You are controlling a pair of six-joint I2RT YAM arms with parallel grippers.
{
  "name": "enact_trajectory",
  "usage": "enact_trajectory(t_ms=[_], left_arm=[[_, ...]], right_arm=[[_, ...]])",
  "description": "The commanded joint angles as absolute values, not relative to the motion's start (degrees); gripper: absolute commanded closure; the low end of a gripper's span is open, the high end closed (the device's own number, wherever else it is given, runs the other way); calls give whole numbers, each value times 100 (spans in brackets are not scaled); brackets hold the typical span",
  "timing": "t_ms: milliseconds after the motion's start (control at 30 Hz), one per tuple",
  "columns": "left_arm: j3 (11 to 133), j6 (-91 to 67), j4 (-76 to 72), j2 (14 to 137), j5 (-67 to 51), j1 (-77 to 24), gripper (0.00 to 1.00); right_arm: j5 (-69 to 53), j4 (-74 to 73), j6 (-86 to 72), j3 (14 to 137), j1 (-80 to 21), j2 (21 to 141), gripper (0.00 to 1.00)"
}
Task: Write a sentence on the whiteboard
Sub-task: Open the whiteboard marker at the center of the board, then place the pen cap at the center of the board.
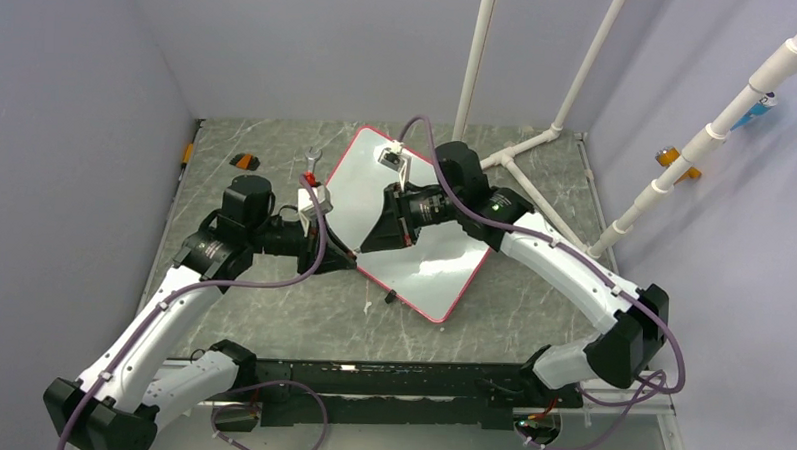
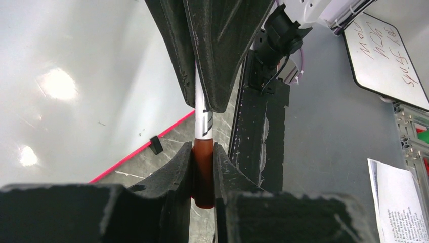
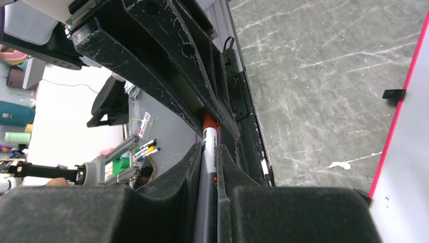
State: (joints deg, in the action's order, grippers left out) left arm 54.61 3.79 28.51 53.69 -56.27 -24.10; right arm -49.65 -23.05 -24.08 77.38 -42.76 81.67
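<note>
The whiteboard lies tilted on the grey table, glossy white with a pink-red rim; no sentence shows on it. Over its near-left edge my two grippers meet tip to tip on one marker. In the left wrist view my left gripper is shut on the marker's dark-red cap, and the white barrel runs up into the right gripper's fingers. In the right wrist view my right gripper is shut on the marker's grey-white barrel. The marker is hidden in the top view.
Small black clips sit on the board's near rim. An orange-black item and a metal tool lie at the back left. White pipes stand at the back right. Off the table hangs another small board with handwriting.
</note>
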Motion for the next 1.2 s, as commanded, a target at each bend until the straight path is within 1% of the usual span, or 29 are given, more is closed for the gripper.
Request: enact_trajectory(t_ms=[0,233,600,767,867,933,1033,1167], left_arm=[[5602,439,2430,5190,-5533,-2428,100],[5531,448,2442,5124,-5394,-2417,100],[5491,516,2550,5141,-5063,-2404,100],[5475,529,2610,5159,-4872,-2399,100],[5466,443,2607,5128,-4629,-2399,100],[5459,150,2529,5055,-4205,-2399,100],[5184,-978,2171,4711,-3098,-2399,100],[4026,-2326,1865,4086,-1296,-2399,100]], right_arm=[[-4702,-2210,-2439,7541,-4263,7753,100],[-4679,-2197,-2489,7226,-3849,7265,100],[-4987,-2527,-2351,6897,-3013,6573,100],[-4947,-2479,-2437,6707,-2725,6218,100],[-4716,-2505,-2487,6610,-2520,5962,100],[-4305,-2629,-2468,6597,-2468,5825,100],[-3426,-2813,-2438,6518,-2461,5564,100],[-2856,-2755,-2545,6300,-2467,5289,100]])
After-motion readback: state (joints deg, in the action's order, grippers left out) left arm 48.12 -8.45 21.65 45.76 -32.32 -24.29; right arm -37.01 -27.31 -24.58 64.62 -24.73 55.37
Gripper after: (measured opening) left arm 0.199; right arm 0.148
